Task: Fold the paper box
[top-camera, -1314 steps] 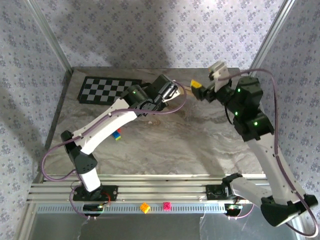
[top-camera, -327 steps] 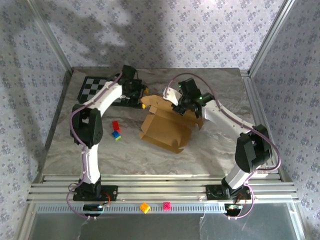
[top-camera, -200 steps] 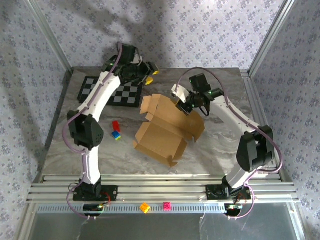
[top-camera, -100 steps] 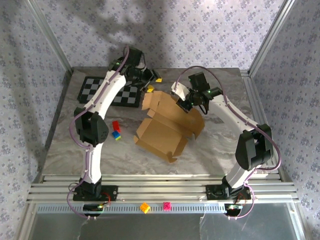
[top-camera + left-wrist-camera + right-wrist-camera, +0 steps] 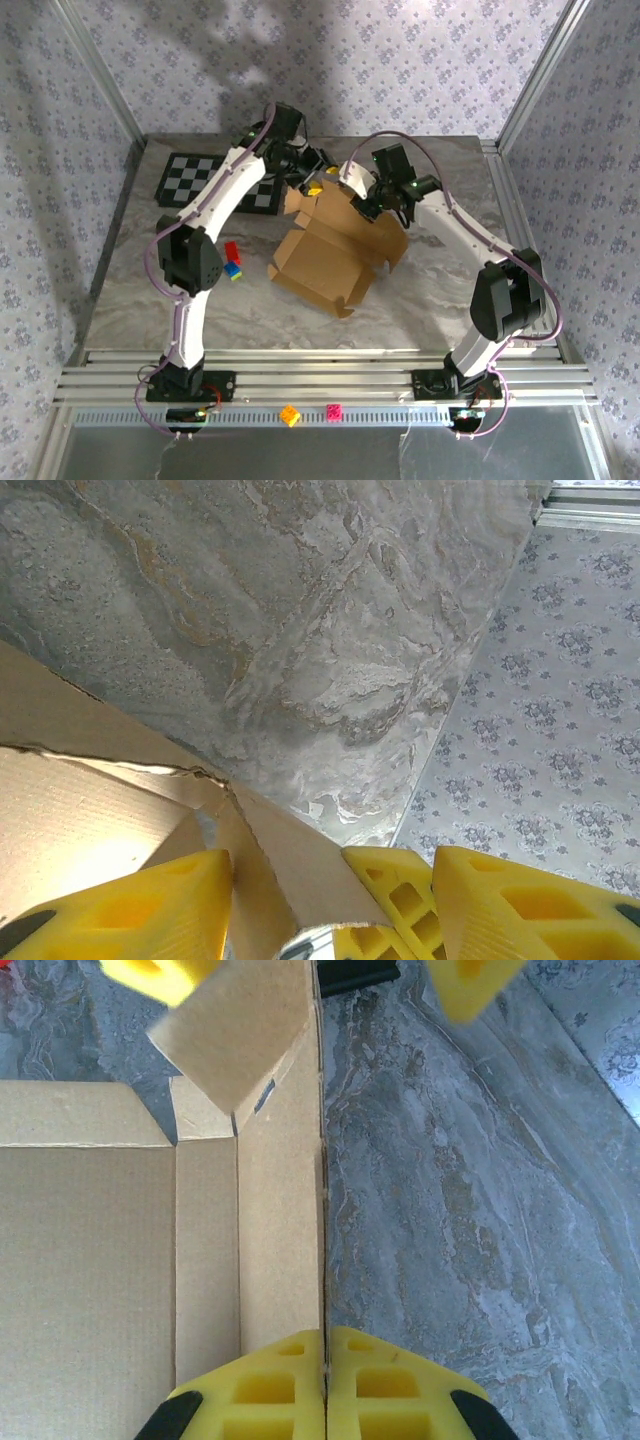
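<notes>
Left gripper [image 5: 330,905] has its yellow fingers [image 5: 130,912] spread apart. A loose cardboard flap stands up between them, close against one finger and clear of the other, so nothing is pinched. In the top view this gripper [image 5: 312,183] sits at the upper middle of the frame, over the far corner of the paper box [image 5: 330,255].

Right gripper [image 5: 325,1370] has its two yellow pads pressed together on the upper edge of a raised box wall, with the cardboard edge running straight into the seam between them. From above it [image 5: 366,203] lies just right of the left gripper, on the far right side of the box.

There is one paper box. It is plain tan cardboard, partly formed, with its floor flat on the marble table [image 5: 450,290] at the centre of the top view, walls lifted along the far side and flaps splayed at the near edge.

There is one black-and-white checkerboard mat [image 5: 200,178], at the upper left and apart from the box.

Two small blocks lie on the table left of the box, a red block [image 5: 231,250] and a blue-and-green block [image 5: 234,270] just below it. Two more sit on the rail at the bottom edge, a yellow block [image 5: 290,415] and a pink block [image 5: 333,411].
</notes>
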Available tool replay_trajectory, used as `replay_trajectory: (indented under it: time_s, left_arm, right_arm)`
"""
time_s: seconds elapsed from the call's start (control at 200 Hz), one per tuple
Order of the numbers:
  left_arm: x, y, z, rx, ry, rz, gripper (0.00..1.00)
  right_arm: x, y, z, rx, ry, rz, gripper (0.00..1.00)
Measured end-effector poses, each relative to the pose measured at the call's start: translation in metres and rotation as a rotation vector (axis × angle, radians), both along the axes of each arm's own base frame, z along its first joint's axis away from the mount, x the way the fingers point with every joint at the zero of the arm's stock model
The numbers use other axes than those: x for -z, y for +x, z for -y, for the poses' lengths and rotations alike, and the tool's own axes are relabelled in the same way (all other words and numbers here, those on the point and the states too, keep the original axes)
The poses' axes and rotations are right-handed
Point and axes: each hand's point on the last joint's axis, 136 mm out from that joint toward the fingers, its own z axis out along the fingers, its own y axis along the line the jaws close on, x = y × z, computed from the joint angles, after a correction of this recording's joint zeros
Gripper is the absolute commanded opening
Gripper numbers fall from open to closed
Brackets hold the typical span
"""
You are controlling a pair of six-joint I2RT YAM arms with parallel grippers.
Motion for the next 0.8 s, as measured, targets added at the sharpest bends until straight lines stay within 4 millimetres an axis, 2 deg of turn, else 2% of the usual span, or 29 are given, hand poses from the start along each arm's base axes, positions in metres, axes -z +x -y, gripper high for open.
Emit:
replay_trajectory:
  time_s: [0.075, 0.21, 0.42, 0.44, 0.525, 0.555, 0.59, 0.68, 0.705, 0.8]
  left_arm:
    - [0.004, 0.0, 0.002, -0.011, -0.003, -0.017, 0.42]
    - [0.006, 0.001, 0.002, -0.035, -0.007, -0.035, 0.0]
    - [0.016, -0.001, 0.002, -0.061, -0.01, -0.08, 0.0]
    - [0.017, -0.001, 0.002, -0.063, -0.009, -0.084, 0.06]
    - [0.021, -0.002, 0.002, -0.062, -0.003, -0.09, 0.47]
    - [0.021, -0.001, 0.001, -0.064, -0.001, -0.088, 0.55]
    - [0.02, 0.0, -0.001, -0.065, 0.003, -0.079, 0.6]
    - [0.017, 0.007, -0.013, -0.078, 0.03, -0.037, 0.61]
    - [0.013, 0.011, -0.022, -0.084, 0.046, -0.012, 0.58]
    - [0.002, 0.016, -0.062, -0.11, 0.105, 0.07, 0.38]
  right_arm:
    - [-0.001, 0.001, -0.002, 0.003, -0.008, 0.015, 0.0]
    - [-0.006, 0.002, -0.002, 0.016, -0.017, 0.049, 0.0]
    - [0.002, -0.001, 0.002, 0.034, -0.048, 0.064, 0.0]
    - [0.003, -0.002, 0.002, 0.034, -0.051, 0.063, 0.0]
    - [0.006, -0.003, 0.003, 0.035, -0.056, 0.058, 0.0]
    - [0.006, -0.004, 0.003, 0.034, -0.056, 0.055, 0.0]
    - [0.005, -0.004, 0.004, 0.033, -0.051, 0.053, 0.0]
    - [0.002, -0.006, 0.009, 0.031, -0.027, 0.04, 0.0]
    - [0.0, -0.006, 0.012, 0.033, -0.017, 0.037, 0.0]
    - [-0.002, -0.009, 0.024, 0.049, 0.028, 0.004, 0.0]
